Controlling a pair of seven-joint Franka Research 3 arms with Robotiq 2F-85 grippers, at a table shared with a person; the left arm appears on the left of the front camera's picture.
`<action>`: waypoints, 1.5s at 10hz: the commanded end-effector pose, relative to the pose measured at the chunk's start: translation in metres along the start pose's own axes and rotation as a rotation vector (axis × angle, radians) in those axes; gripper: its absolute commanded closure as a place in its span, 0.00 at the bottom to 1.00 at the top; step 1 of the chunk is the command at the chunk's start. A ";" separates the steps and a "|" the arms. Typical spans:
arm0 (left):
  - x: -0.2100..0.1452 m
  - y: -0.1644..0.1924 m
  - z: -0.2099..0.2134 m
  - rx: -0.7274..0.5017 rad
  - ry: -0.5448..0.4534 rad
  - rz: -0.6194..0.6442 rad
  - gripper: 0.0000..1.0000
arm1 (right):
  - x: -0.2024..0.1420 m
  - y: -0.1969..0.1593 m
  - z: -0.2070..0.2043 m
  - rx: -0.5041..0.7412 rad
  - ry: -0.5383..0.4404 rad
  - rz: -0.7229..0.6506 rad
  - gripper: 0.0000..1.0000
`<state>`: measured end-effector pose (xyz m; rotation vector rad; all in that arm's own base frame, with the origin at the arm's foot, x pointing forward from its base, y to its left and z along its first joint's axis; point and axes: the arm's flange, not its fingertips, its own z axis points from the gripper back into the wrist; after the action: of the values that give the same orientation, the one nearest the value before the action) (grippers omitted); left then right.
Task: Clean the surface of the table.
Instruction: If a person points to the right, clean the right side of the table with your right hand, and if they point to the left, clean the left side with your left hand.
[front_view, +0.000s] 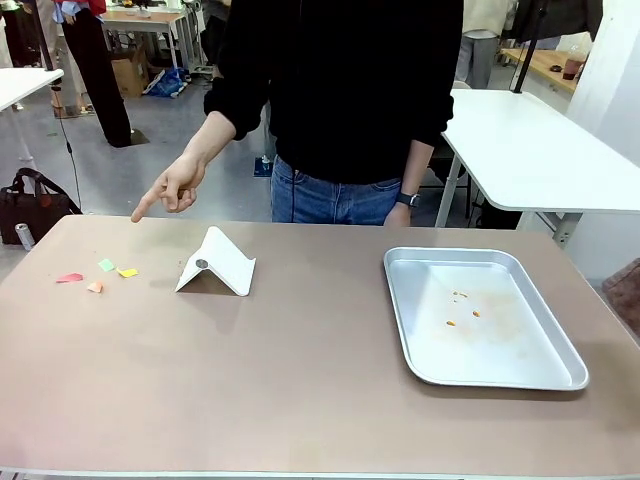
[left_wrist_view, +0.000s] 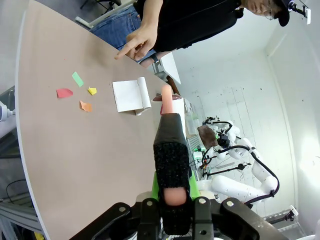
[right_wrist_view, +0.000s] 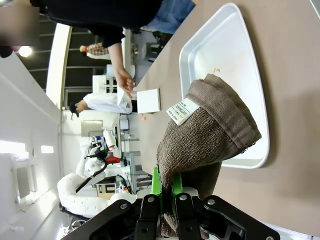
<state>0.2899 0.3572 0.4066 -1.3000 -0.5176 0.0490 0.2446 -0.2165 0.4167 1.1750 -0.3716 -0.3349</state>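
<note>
The beige-brown table (front_view: 300, 400) spans the front view; the person's arm slants down from the far side, hand (front_view: 172, 190) over the far-left edge, forefinger pointing downward; a silver tray (front_view: 450, 252) lies right; the right gripper (right_wrist_view: 167, 200) is clamped on a brown towel (right_wrist_view: 210, 135); the left gripper (left_wrist_view: 172, 197) is closed around a black rough-surfaced tool (left_wrist_view: 171, 150); a white folded card (front_view: 215, 262) stands near 4 coloured paper scraps (front_view: 106, 265).

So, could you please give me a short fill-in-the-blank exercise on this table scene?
1. The right gripper is shut on a brown ____.
2. Orange crumbs lie in the silver ____.
3. ____ coloured paper scraps lie on the table.
4. The person's hand points with its ____ finger.
Missing words: cloth; tray; four; index.
</note>
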 end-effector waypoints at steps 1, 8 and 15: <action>-0.002 -0.004 0.002 -0.015 0.001 -0.003 1.00 | -0.001 0.002 0.001 0.010 0.003 0.008 1.00; 0.020 0.010 -0.038 0.263 0.048 0.060 0.78 | -0.001 0.002 0.001 0.010 0.003 0.008 1.00; 0.052 0.071 -0.079 0.421 0.086 0.251 0.78 | -0.001 0.002 0.001 0.010 0.003 0.008 1.00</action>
<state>0.3831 0.3211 0.3398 -0.9552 -0.2761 0.2524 0.2444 -0.2167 0.4165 1.1746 -0.3711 -0.3365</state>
